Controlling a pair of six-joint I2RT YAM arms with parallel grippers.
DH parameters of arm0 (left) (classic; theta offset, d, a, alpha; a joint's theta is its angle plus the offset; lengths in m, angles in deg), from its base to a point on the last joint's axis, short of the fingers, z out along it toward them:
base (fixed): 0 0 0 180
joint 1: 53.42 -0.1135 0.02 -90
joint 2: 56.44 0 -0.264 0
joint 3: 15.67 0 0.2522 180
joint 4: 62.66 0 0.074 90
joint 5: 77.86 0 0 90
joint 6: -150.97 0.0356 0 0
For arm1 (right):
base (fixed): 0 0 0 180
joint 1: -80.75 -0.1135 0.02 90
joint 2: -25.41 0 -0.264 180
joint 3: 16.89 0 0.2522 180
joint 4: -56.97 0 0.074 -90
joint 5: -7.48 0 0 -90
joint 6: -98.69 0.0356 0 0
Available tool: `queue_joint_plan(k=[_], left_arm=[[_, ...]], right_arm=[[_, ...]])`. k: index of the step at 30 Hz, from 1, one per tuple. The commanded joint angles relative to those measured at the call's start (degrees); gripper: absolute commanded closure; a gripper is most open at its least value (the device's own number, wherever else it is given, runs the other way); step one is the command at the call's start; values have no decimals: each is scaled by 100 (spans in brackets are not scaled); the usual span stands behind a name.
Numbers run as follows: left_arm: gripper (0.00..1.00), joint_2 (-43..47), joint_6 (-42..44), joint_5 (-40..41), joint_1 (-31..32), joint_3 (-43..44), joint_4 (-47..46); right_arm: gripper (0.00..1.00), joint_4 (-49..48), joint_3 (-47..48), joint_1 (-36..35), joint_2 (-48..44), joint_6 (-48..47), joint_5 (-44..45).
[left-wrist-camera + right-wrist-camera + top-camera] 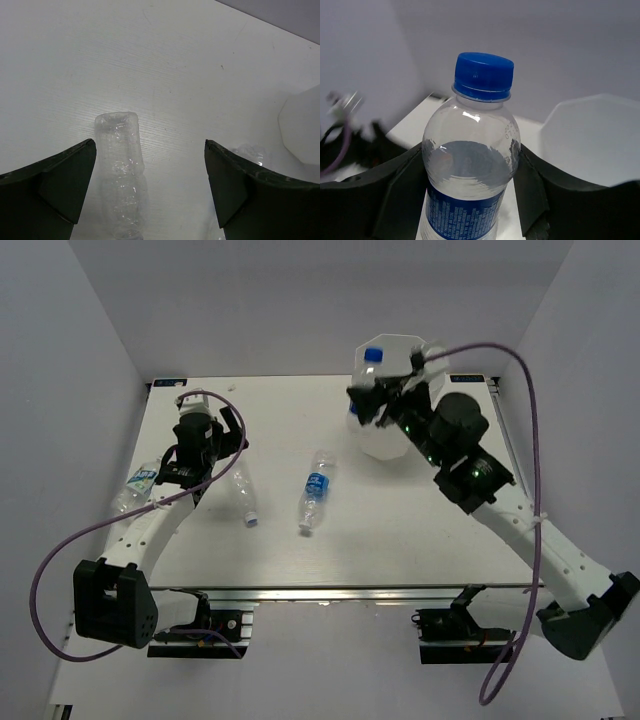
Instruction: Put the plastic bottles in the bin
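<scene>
Right hand [383,400] is gripping the blue-capped bottle [470,165]: centre it above the bin [590,135] before releasing. Left hand [150,145] is hanging wide open, empty.

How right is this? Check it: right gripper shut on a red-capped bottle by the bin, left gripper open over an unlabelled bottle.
One error: the cap is blue, not red; the right wrist view shows it. The right gripper is shut on that bottle by the bin; the left gripper is open over the unlabelled bottle.
</scene>
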Motion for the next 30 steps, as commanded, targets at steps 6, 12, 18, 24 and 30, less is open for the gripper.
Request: queue_joint_plan(k=[6,12,18,24,30], left_arm=[[2,145,-637,680,25,67,533],[2,225,-1041,398,16,-135,603],[2,330,-1279,363,25,-355,796],[2,374,-1446,380,25,-487,884],[2,479,-1577,363,25,-478,1033]], right_arm=[[57,1262,3058,1295,2442,-890,1702],[42,1632,4036,1858,3454,-1425,1677],[11,1772,3877,1849,3429,-1708,1310],[11,1921,3790,1412,2753,-2006,825],[11,2589,3088,198,2322,-1701,729]])
